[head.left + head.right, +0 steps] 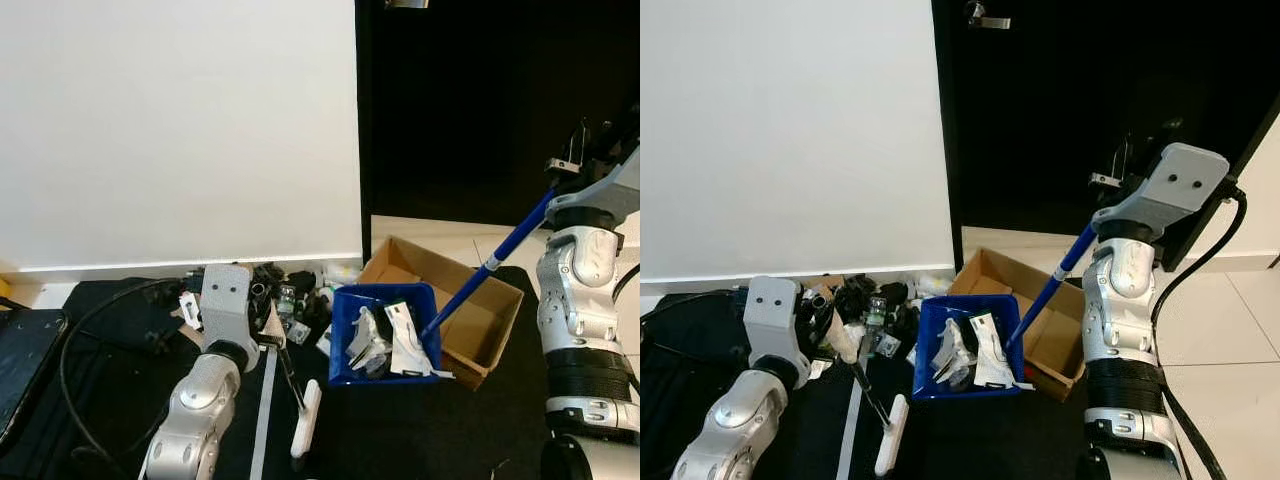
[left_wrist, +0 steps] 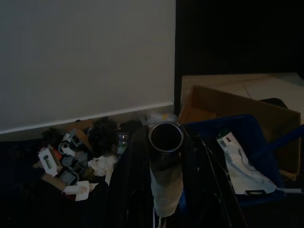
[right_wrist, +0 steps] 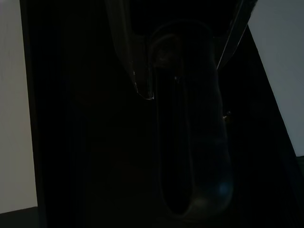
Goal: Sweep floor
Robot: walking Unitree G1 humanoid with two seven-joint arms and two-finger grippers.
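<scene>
Left arm low, holding brush | right arm raised, dustpan handle

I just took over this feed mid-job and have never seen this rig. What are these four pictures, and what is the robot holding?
The two wide pictures come from a stereo camera on the humanoid robot's head, looking down at the floor in front of it. The silver limbs at the sides are its own arms. The other two pictures come from cameras on its wrists and are dark.

The right gripper, raised near the black door, seems to hold the long blue handle of the blue dustpan, which already has scraps of paper in it. The left gripper holds a small broom, its white head on the dark mat.

A pile of litter lies along the white wall. An open cardboard box sits behind the dustpan.
</scene>
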